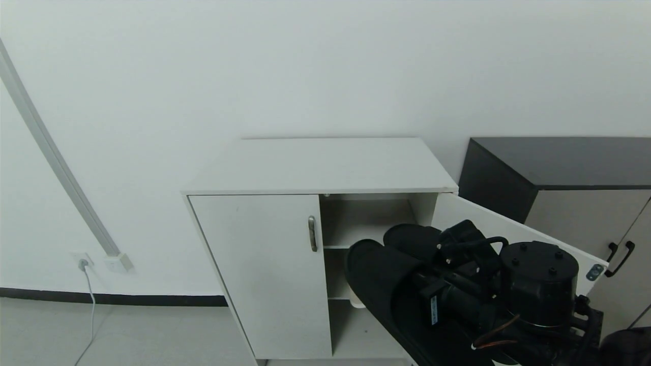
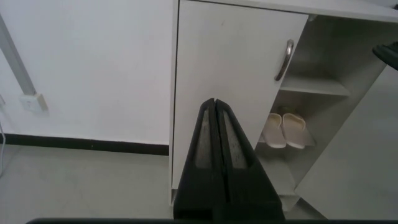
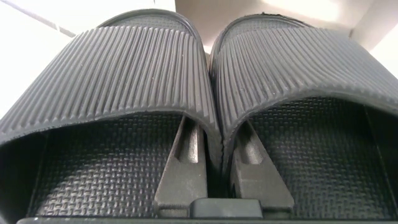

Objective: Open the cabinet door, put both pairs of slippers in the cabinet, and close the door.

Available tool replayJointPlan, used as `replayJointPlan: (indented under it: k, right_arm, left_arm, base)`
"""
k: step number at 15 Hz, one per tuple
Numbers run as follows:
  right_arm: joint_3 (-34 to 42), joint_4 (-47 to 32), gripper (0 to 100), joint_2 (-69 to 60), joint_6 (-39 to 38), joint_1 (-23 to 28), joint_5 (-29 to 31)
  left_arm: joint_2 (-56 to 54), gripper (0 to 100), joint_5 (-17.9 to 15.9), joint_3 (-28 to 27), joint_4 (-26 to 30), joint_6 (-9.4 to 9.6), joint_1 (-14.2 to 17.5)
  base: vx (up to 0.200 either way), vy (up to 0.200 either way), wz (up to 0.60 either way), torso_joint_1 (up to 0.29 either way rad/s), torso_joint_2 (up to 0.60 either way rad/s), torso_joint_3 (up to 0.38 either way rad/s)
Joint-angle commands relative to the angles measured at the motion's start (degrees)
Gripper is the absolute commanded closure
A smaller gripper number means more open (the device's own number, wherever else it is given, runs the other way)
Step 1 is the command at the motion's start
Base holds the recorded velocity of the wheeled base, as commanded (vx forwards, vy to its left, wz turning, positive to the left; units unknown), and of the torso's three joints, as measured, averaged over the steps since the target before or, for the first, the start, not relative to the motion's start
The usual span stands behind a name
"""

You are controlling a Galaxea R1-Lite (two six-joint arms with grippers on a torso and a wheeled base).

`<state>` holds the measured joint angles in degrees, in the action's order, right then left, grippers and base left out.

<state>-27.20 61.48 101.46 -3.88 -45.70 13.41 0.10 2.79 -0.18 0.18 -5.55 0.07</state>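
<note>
Right tool (image 3: pixel 216 149) pinches black slippers (image 3: pixel 137 68) together, before open cabinet (image 1: pixel 325 165).

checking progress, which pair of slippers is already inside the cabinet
The pale cream pair, on a shelf inside the cabinet. The black pair is in the right gripper, in front of the opening.

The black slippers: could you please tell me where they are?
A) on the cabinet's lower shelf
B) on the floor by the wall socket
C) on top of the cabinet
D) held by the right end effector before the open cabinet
D: the right end effector pinches the black slippers before the open cabinet, whose lower shelf holds a pale pair.
</note>
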Motion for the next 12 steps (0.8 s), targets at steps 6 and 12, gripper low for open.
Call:
replayJointPlan:
  k: [6,12]
  right_arm:
    - [0.04,0.22,100,0.49,0.1,0.0,-0.05]
    - [0.3,0.22,100,0.49,0.1,0.0,-0.05]
  left_arm:
    - [0.08,100,0.02,0.01,-0.01,-0.08,0.01]
    - [0.08,100,0.02,0.01,-0.01,-0.08,0.01]
  base:
    - [0.0,0.0,0.0,-0.184,0.51,0.316]
    - [0.0,0.0,0.0,-0.143,0.48,0.332]
